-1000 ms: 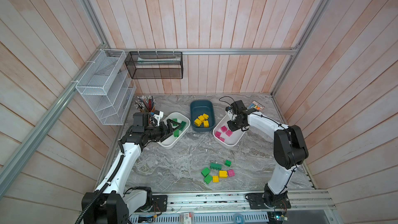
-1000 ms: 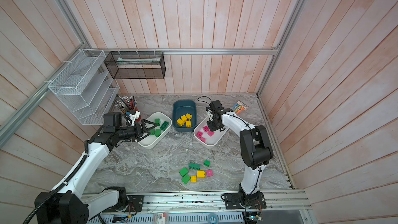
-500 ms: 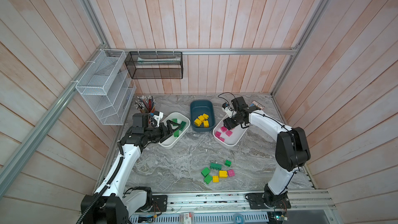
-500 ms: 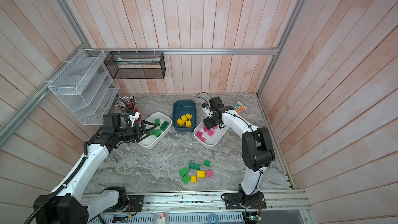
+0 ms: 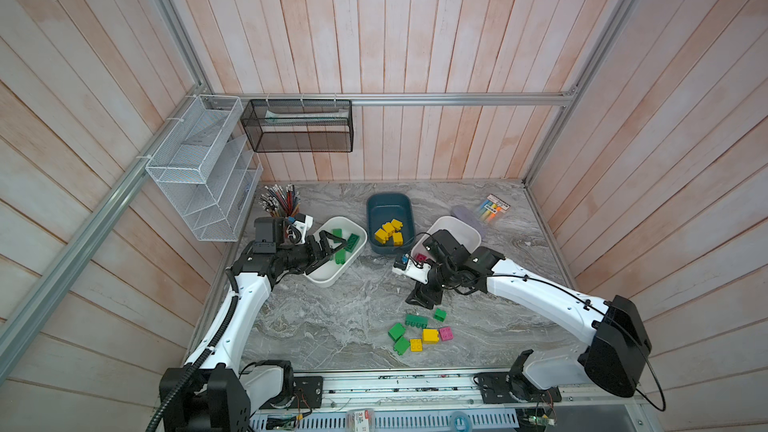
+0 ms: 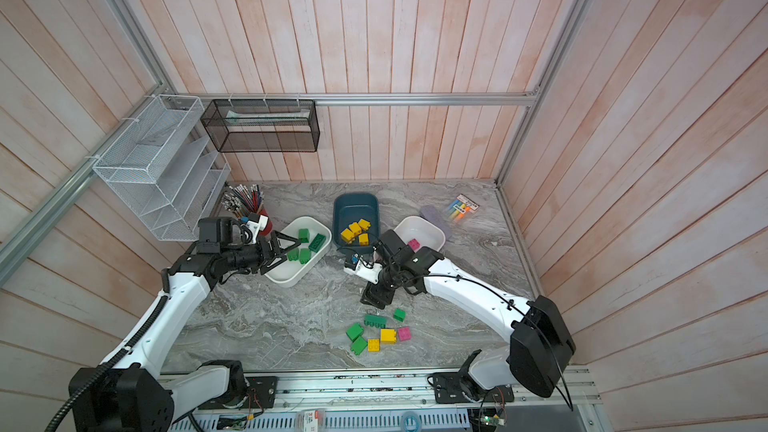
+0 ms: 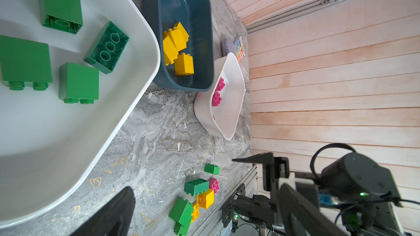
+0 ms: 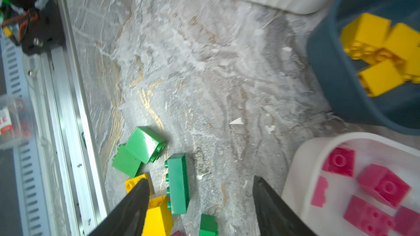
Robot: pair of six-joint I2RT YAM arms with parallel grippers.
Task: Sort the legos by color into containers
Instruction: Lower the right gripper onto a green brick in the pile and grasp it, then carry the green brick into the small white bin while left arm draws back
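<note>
Top view: long dark-green lego lies w/ long axis left-right.

The right arm covers the near end of the white tub with pink bricks in both top views. In the right wrist view the blue tub runs off the edge, and the pink bricks look blurry.
</note>
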